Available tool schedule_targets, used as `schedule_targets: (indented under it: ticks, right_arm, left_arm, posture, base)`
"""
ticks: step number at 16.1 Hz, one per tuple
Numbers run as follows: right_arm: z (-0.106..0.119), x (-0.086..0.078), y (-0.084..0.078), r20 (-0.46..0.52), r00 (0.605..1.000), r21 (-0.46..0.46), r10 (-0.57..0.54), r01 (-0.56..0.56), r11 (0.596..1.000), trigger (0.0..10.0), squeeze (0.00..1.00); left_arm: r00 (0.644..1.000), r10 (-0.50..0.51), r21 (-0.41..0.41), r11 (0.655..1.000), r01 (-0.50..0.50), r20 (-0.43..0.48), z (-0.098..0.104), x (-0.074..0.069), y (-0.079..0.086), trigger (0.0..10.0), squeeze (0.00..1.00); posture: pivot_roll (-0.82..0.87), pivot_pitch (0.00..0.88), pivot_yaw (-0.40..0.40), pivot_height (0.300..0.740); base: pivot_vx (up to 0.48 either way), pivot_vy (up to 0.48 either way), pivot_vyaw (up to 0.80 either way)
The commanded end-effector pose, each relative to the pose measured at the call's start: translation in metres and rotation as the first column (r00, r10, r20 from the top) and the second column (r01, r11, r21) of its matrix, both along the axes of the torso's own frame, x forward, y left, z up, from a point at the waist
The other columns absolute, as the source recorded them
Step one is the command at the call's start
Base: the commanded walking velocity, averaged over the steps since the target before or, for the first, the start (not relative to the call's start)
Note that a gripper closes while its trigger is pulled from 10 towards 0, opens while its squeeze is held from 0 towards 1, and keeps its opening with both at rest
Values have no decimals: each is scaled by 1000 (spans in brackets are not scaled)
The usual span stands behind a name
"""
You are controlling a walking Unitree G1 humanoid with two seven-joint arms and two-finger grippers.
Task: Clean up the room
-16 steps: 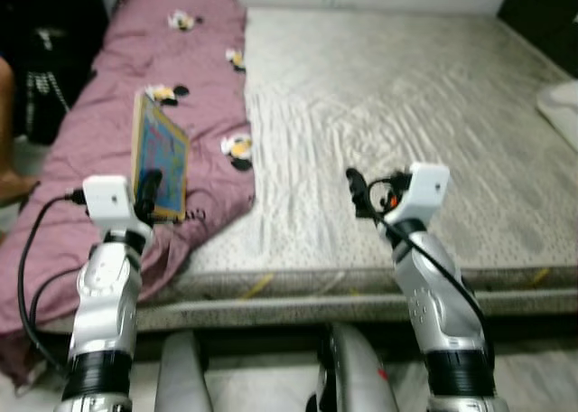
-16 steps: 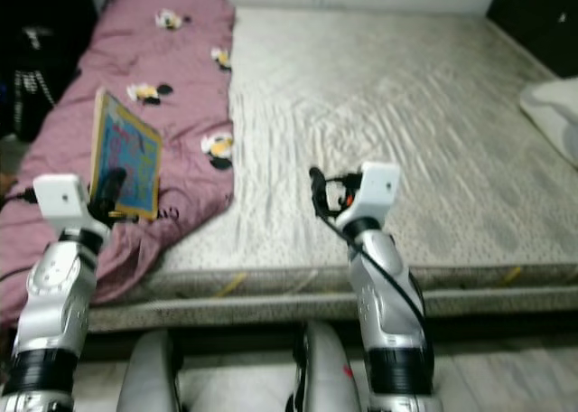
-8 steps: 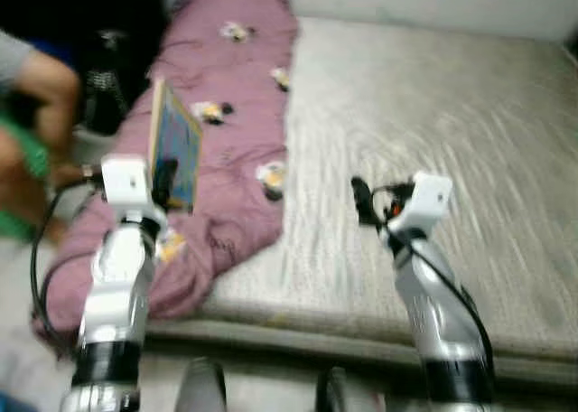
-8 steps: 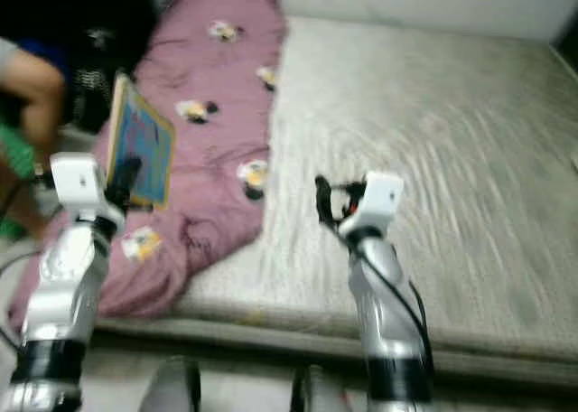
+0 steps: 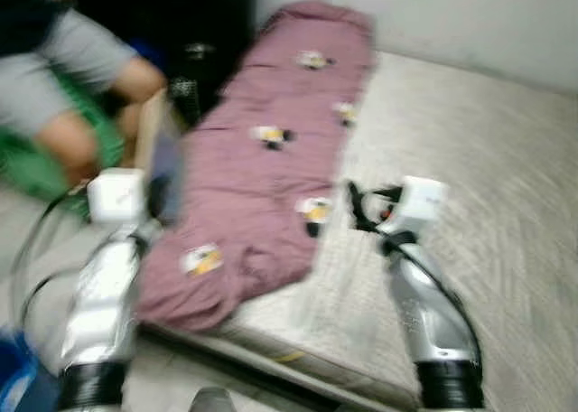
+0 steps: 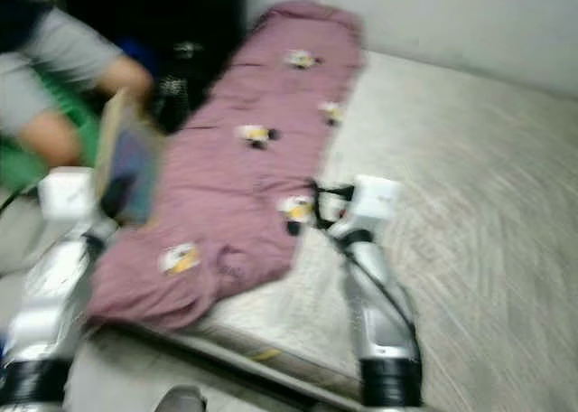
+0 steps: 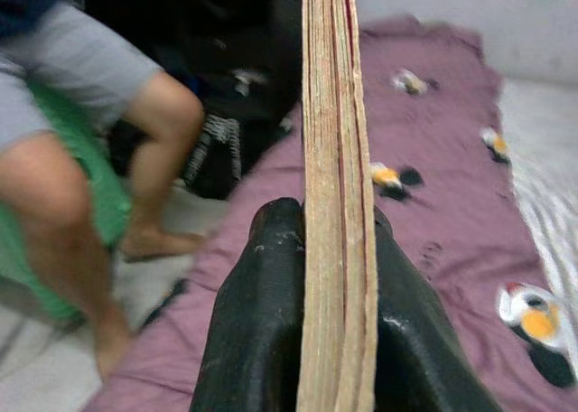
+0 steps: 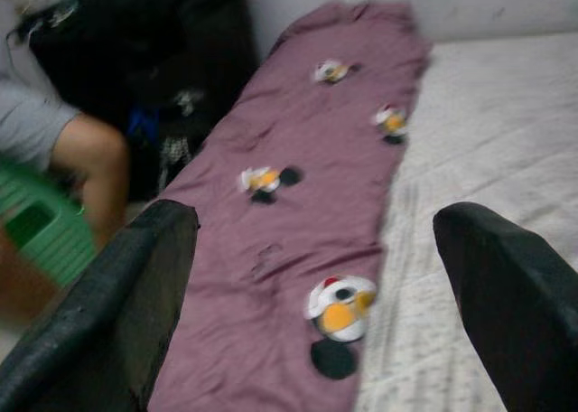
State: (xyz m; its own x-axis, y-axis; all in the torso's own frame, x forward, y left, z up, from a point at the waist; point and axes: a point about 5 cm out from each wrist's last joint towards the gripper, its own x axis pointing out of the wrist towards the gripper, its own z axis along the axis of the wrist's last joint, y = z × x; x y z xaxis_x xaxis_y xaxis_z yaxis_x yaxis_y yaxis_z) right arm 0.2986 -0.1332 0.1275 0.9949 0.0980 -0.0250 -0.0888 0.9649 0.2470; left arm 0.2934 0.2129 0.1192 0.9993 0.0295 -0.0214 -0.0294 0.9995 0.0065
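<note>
My left gripper (image 7: 330, 227) is shut on a thin book (image 7: 334, 141), which stands upright and edge-on between the black fingers (image 7: 262, 322). In the eye views the book (image 5: 158, 150) shows a blue cover with tan edges, held above the left side of the bed. My right gripper (image 5: 357, 209) hovers over the mattress beside the purple blanket (image 5: 271, 168). Its fingers (image 8: 117, 313) stand wide apart with nothing between them. The eye views are blurred.
A person (image 5: 63, 78) sits on a green stool (image 5: 36, 163) to the left of the bed, legs close to the book. Dark bags (image 5: 194, 60) lie behind them. The grey mattress (image 5: 488, 159) stretches to the right. A blue object (image 5: 13, 376) sits low on the floor.
The whole picture has swung to the right, so the camera has turned and the person has come into view. The left gripper still holds the book; the right stays open.
</note>
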Motion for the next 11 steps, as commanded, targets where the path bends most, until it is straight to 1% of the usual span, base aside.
schedule_targets:
  ticks: [1, 3, 4, 5, 8, 9, 11]
  right_arm:
    - [-8, -4, -20, -33, 996, -49, -79, 77, 996, 10000, 0]
    - [-8, -2, -22, -37, 995, -50, -89, 87, 995, 10000, 0]
    - [-8, 0, -23, -41, 995, -51, -95, 93, 994, 10000, 0]
    - [-6, 2, -24, -43, 994, -37, -104, 102, 994, 10000, 0]
    - [-5, 2, -23, -38, 994, -51, -102, 100, 994, 10000, 0]
    - [-8, 0, -23, -48, 994, -51, -101, 99, 994, 10000, 0]
    - [-8, 0, -23, -49, 994, -54, -102, 99, 994, 10000, 0]
  left_arm:
    - [990, -103, 2, 995, 104, 96, 23, 10, -28, 10000, 0]
    - [990, -105, 9, 994, 105, 99, 25, 13, -29, 10000, 0]
    - [990, -105, 8, 994, 105, 99, 26, 14, -29, 10000, 0]
    - [989, -108, 10, 994, 107, 101, 27, 14, -30, 10000, 0]
    - [989, -112, 17, 994, 111, 95, 27, 14, -31, 10000, 0]
    - [991, -109, 1, 994, 109, 84, 24, 13, -30, 10000, 0]
    - [991, -108, -2, 994, 109, 84, 23, 13, -30, 10000, 0]
  posture:
    - [-35, 0, -42, 740]
    - [-35, 0, -44, 740]
    - [-35, 0, -44, 740]
    - [-35, 0, -44, 740]
    - [-37, 0, -45, 740]
    - [-39, 0, -47, 740]
    - [-39, 0, -48, 740]
  base:
    - [0, 0, 0]
    - [0, 0, 0]
    - [0, 0, -419]
    - [0, 0, -800]
    - [0, 0, -800]
    - [0, 0, -800]
    - [0, 0, -766]
